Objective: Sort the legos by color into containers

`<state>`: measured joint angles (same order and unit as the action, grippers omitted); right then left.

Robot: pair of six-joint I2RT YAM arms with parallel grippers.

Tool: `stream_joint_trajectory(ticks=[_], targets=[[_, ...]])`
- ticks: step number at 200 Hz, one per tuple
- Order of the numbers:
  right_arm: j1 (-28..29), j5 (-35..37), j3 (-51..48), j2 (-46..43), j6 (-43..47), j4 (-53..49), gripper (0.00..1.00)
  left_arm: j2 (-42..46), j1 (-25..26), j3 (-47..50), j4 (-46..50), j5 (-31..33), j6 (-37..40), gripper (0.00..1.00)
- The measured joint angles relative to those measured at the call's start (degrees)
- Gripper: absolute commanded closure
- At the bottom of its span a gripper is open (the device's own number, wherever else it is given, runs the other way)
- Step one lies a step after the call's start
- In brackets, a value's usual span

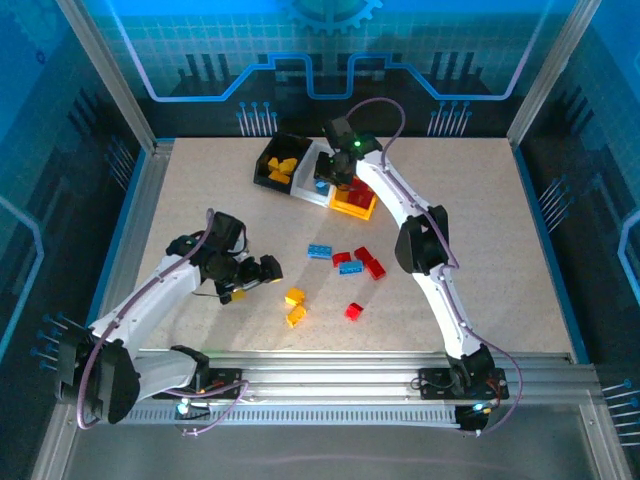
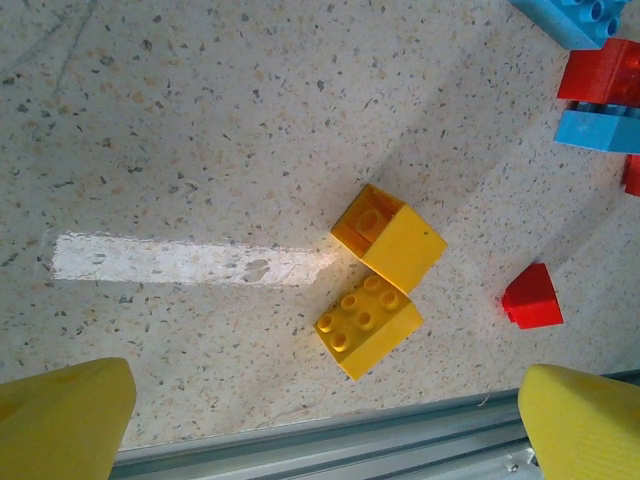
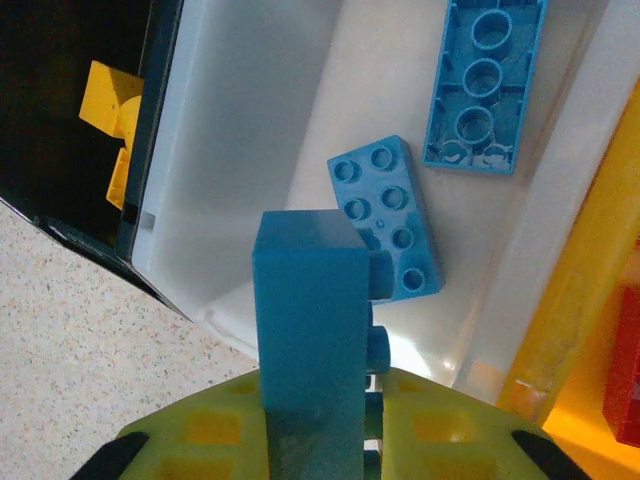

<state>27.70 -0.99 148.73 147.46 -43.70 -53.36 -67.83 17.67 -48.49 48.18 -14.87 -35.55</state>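
The right end effector (image 3: 318, 430) is clamped on a blue brick (image 3: 305, 320), held upright with its studs facing sideways. It hangs over the white bin (image 3: 250, 130), the middle of the three joined containers (image 1: 308, 190) at the far side of the counter (image 1: 470, 230). Two more light blue legos lie inside that bin, one studs up (image 3: 385, 215) and one upside down (image 3: 487, 85). The black bin (image 3: 60, 150) on one side has a yellow brick (image 3: 108, 120) in it, and the yellow-orange bin (image 3: 575, 300) on the other side holds a red piece (image 3: 625, 375). The left end effector (image 2: 325, 405) is spread wide and grips nothing, low over the near part of the counter. Just ahead of its yellow fingertips (image 2: 70, 415) lies a pair of loose yellow bricks (image 2: 388, 238) touching each other, with a single red brick (image 2: 530, 297) near them. Toward the middle of the counter sits a small cluster of blue bricks (image 1: 320, 251) and red bricks (image 1: 370, 264), close together.
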Motion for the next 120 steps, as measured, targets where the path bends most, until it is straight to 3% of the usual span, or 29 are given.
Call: stream_joint_trajectory(ticks=[37,120], targets=[[-0.04,-0.98,0.11,0.00,-0.76,0.52,0.61,-1.18,0.00,0.00,0.00,-0.15,0.20,0.01],[-0.96,-4.04,-0.24,-1.03,0.55,-0.52,0.51,-3.82,0.02,-2.10,-0.72,-0.83,0.17,0.01]])
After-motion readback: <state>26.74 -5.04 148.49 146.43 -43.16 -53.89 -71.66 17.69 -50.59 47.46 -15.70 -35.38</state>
